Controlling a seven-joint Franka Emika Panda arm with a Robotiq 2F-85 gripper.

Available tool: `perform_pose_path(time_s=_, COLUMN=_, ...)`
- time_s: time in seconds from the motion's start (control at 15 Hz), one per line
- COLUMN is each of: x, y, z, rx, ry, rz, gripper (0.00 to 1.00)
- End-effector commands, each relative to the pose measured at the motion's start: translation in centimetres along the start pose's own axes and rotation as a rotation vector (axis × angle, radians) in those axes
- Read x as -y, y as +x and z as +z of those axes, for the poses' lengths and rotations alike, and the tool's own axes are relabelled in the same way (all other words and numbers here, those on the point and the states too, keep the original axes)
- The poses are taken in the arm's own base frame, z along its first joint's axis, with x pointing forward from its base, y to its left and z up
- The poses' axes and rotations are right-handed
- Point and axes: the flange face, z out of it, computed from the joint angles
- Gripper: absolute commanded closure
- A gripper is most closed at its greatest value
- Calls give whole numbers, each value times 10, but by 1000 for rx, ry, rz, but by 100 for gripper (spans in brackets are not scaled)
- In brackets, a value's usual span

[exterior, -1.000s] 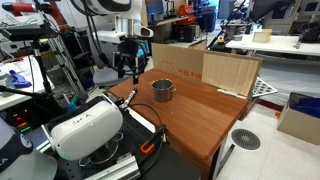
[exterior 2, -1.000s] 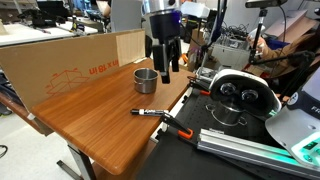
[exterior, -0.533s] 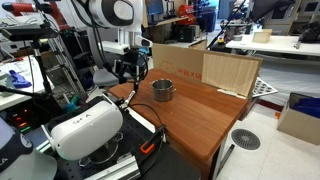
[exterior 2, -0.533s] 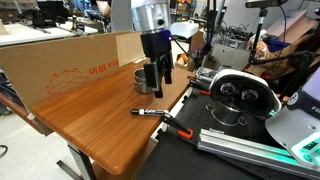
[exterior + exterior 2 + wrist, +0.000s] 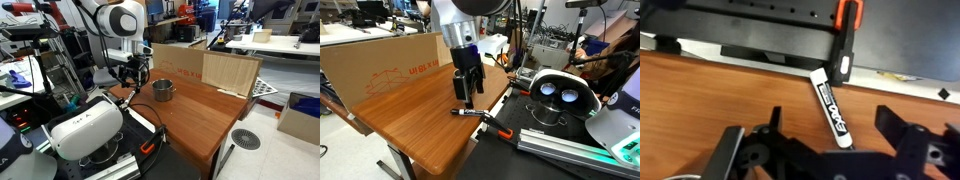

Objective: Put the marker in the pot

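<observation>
My gripper point(image 5: 464, 96) hangs low over the wooden table point(image 5: 410, 122), its jaws spread wide and holding nothing. They are parted, I judge, so that they can drop on either side of the marker point(image 5: 470, 112). The marker lies flat just below me, close to the table edge that borders the black rails and cables, and nothing touches it.

In the wrist view the marker point(image 5: 830, 108) is a slim, smooth stick with a pale barrel and dark print; it lies at a slant, one end near that edge, the other pointing into the gap between my dark, blocky fingers point(image 5: 908, 135). Because of the slant, I judge my wrist may need to turn so the pads close across the barrel rather than along it. A round barrel may also roll on the slick wood-grain surface.

The pot point(image 5: 163, 90) stands in an exterior view further in from that edge, toward the cardboard box point(image 5: 230, 70) along the far edge; it is small, round, shiny steel, with low straight walls and an open top. It is near me but not touching. An orange-tipped clamp point(image 5: 847, 14) sits past the table edge among the black hardware; it is not my target.
</observation>
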Motion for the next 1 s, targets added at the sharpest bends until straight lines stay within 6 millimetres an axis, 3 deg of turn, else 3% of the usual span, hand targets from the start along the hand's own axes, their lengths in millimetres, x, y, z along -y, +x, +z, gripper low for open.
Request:
perform_pose_path(time_s=0.0, x=6, y=18, z=13, rx=9, ry=-17, rz=8, gripper=0)
perform_pose_path(time_s=0.33, x=19, y=33, z=34, rx=38, ry=-20, rz=-6, gripper=0)
perform_pose_path(time_s=0.4, x=23, y=36, z=36, rx=36, ry=-25, rz=-10, gripper=25)
perform_pose_path(time_s=0.53, x=26, y=40, z=40, rx=37, ry=-34, rz=-20, gripper=34)
perform_pose_path(time_s=0.93, x=29, y=44, z=34, rx=34, ry=-35, rz=-26, gripper=80)
